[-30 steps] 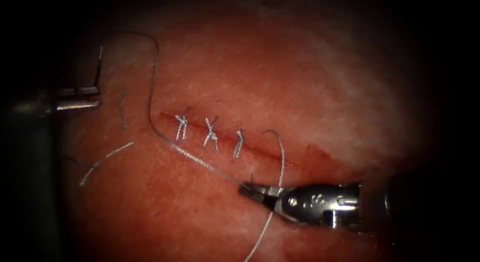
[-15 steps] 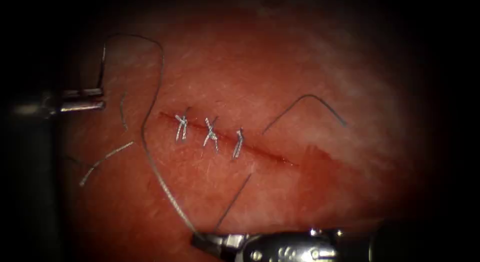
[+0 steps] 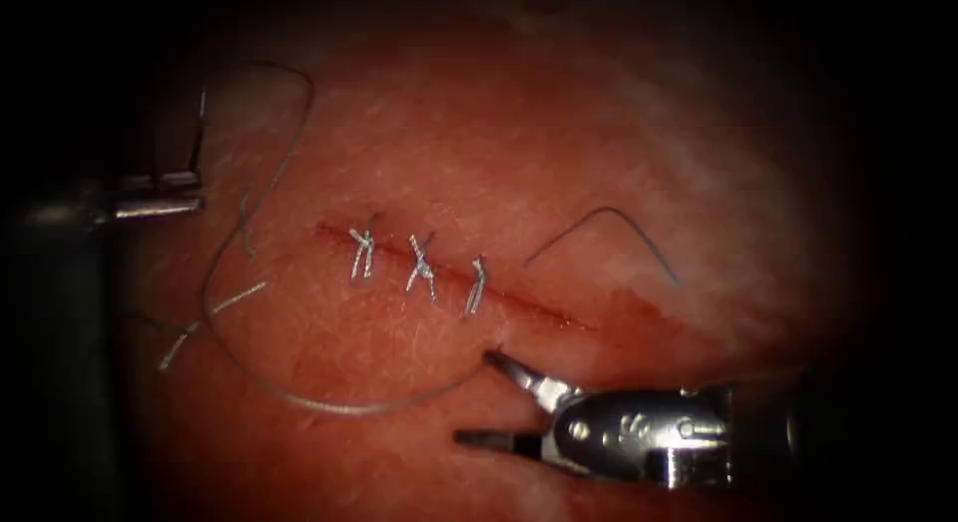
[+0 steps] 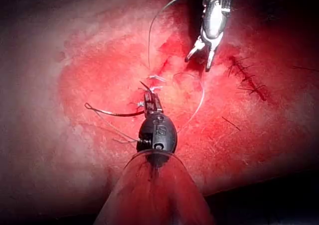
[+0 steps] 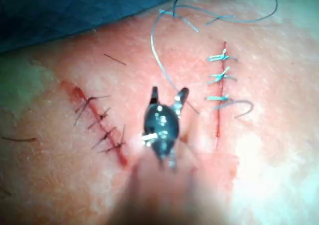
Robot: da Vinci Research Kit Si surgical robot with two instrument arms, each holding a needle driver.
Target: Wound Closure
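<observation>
My left tool [image 3: 196,192], left of the cut, is shut on the curved needle [image 3: 200,133] near one end; the needle is clear of the tissue [image 3: 619,133]. In the left wrist view the needle [image 4: 112,113] arcs away from the left tool [image 4: 150,97]. Thread [image 3: 329,406] runs from the needle in a slack loop over the tissue to a point beside the cut [image 3: 539,307]. A free thread tail [image 3: 604,213] arcs on the cut's right side. My right tool [image 3: 476,397] stands open with nothing in it, its upper jaw close to where the thread enters. The right tool [image 5: 168,94] gapes in its wrist view too.
Three finished stitches [image 3: 421,265] cross the cut's left part. Cut ends of thread [image 3: 215,315] lie left of the cut. Red fluid [image 3: 639,317] stains the tissue at the cut's right end. A second stitched cut [image 5: 99,123] and a blue drape [image 5: 75,11] lie beyond.
The right tool pulled the thread downward, then opened and let it go, and came back up beside the cut. The thread went from taut to a slack loop; the tail sprang out rightward.
</observation>
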